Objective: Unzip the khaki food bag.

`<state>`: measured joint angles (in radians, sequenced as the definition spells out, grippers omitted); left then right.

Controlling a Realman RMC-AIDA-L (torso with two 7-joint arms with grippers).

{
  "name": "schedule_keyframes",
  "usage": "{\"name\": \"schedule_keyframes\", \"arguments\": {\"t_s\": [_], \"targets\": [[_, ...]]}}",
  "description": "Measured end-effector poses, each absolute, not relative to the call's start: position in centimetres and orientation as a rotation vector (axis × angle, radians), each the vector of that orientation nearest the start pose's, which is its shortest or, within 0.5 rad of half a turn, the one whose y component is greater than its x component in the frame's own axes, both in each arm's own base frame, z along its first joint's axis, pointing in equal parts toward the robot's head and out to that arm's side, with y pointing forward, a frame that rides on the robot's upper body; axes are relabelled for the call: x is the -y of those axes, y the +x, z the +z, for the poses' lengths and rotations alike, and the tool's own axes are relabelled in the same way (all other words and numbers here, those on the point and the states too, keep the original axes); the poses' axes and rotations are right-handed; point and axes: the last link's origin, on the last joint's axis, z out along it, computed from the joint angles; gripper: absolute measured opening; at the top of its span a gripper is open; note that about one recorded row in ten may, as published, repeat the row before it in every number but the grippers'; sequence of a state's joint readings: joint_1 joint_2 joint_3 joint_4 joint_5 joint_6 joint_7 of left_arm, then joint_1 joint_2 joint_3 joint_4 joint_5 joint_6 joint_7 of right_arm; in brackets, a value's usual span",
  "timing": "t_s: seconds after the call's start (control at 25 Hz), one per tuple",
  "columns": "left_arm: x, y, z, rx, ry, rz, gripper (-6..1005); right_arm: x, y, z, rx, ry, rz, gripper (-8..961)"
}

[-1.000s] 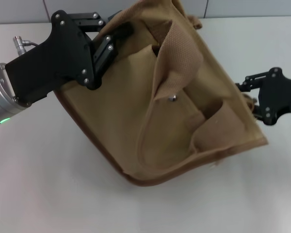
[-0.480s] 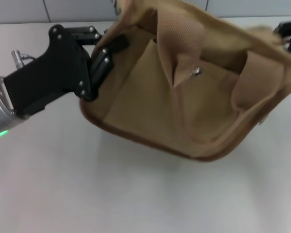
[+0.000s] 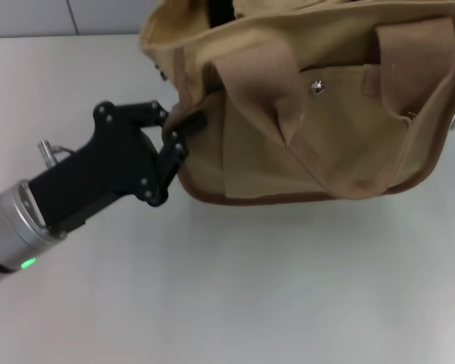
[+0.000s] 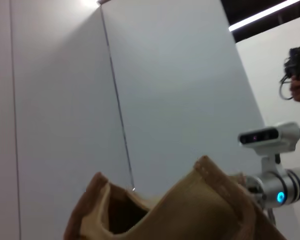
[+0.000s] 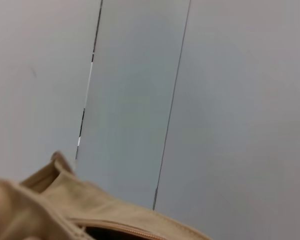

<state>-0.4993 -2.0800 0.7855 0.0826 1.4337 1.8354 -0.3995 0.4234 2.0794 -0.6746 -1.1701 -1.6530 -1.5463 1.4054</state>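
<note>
The khaki food bag [image 3: 318, 129] is held roughly upright in the air over the back right of the white table, front pocket with its silver snap [image 3: 316, 87] facing me and two webbing handles [image 3: 258, 83] hanging over the front. My left gripper [image 3: 183, 130] is at the bag's left end near the bottom corner, its black fingers pinched on the fabric there. The bag's tan edge fills the bottom of the left wrist view [image 4: 190, 210]. The right wrist view shows the bag's top [image 5: 50, 200] with a dark slit along a seam. My right gripper is out of view.
The white table [image 3: 273, 288] stretches in front of the bag and to the left. A grey panelled wall [image 5: 190, 100] stands behind. The bag's top and right end run out of the head view.
The bag has swung from tilted to upright and shifted toward the back right. My left gripper has moved nearer and lower along the bag's left end. The right gripper has left the head view.
</note>
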Motion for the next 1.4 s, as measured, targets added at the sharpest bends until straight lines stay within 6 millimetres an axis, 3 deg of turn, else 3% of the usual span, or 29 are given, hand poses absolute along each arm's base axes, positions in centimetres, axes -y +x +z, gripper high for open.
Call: {"name": "schedule_keyframes", "arguments": {"t_s": [0.4,0.68,0.92,1.16,1.36,1.4], "targets": [[-24.4,-26.1,-5.9,0.093,-2.259,-1.169,58,-36.3,23.3,8.3,-0.256,-2.364,0.791,55],[-23.7,-27.0,-6.0,0.135,-2.217,-1.128,58,-36.3,24.1,7.1,-0.266,-2.369,0.788,74],[-24.4,-27.5,-4.7,0.179,-2.187,-1.149,196,-35.6,25.2,7.9,-0.309,-2.317,0.813,138],[-23.3,-28.3,-3.1,0.148,-2.157,-1.177,478,-33.9,26.2,10.2,-0.334,-2.175,0.968,202],[-21.5,-29.0,-1.7,0.108,-2.148,-1.216,594,-31.8,27.8,11.4,-0.361,-2.093,1.033,404],[-21.1,-29.0,-1.6,0.098,-2.175,-1.225,617,-30.5,28.1,11.4,-0.356,-2.125,1.046,441]]}}
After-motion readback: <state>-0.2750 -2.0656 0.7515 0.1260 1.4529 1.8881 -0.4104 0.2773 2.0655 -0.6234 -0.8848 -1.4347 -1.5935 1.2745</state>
